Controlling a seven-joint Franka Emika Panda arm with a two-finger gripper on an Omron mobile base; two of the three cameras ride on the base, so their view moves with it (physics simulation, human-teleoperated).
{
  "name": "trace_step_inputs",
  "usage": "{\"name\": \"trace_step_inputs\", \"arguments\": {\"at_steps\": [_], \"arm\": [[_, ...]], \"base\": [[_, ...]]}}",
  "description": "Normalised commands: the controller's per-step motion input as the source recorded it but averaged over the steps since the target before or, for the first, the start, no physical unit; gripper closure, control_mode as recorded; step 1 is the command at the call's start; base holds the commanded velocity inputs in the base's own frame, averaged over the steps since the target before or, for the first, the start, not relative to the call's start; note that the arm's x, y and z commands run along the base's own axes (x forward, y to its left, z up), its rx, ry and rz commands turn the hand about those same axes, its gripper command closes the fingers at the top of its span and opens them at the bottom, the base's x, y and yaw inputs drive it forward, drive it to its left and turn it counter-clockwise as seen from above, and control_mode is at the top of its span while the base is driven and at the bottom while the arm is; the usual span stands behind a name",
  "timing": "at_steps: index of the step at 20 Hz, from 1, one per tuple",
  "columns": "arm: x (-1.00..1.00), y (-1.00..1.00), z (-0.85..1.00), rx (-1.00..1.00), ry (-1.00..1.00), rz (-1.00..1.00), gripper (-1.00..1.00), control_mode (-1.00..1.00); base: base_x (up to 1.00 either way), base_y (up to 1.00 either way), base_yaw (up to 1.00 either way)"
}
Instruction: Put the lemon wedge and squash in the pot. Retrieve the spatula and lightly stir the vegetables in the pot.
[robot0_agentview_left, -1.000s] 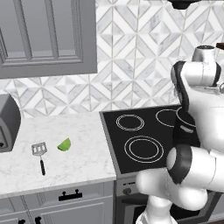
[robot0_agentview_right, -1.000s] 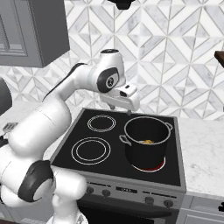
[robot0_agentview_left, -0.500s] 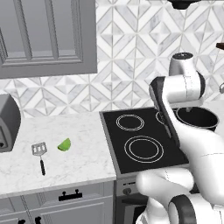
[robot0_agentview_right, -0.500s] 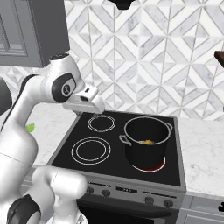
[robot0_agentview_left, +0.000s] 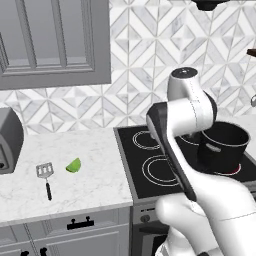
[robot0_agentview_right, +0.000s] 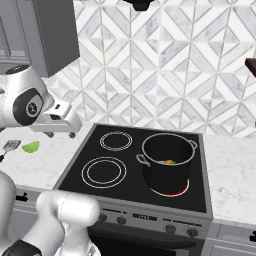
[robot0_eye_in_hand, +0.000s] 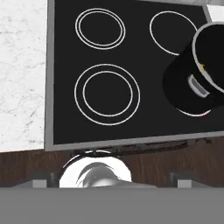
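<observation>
Stove (robot0_agentview_right: 90, 150): flat black glass with ringed burners. Pot (robot0_agentview_right: 167, 165): deep matte-black cylinder with a thin silvery rim, on the right front burner, the lumpy orange squash (robot0_agentview_right: 169, 161) inside. Gripper (robot0_agentview_right: 59, 124): jaws spread, empty, above the stove's left edge. Lemon wedge (robot0_agentview_left: 74, 165): glossy, curved rind, on the speckled marble counter (robot0_agentview_left: 90, 185) just beside the spatula (robot0_agentview_left: 45, 176). I would descend straight over the wedge and pinch across its flat faces, since the rind looks slippery.
</observation>
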Motion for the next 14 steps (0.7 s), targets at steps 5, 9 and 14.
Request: {"name": "trace_step_inputs", "arguments": {"at_steps": [5, 9, 14], "arm": [[-0.20, 0.37, 0.00, 0.05, 0.00, 0.06, -1.00, -1.00], [-0.05, 0.01, 0.00, 0.06, 0.00, 0.00, -1.00, -1.00], [0.00, 0.02, 0.00, 0.04, 0.00, 0.00, -1.00, 1.00]], "base": [[0.00, 0.00, 0.00], [0.00, 0.00, 0.00], [0.00, 0.39, 0.00]]}}
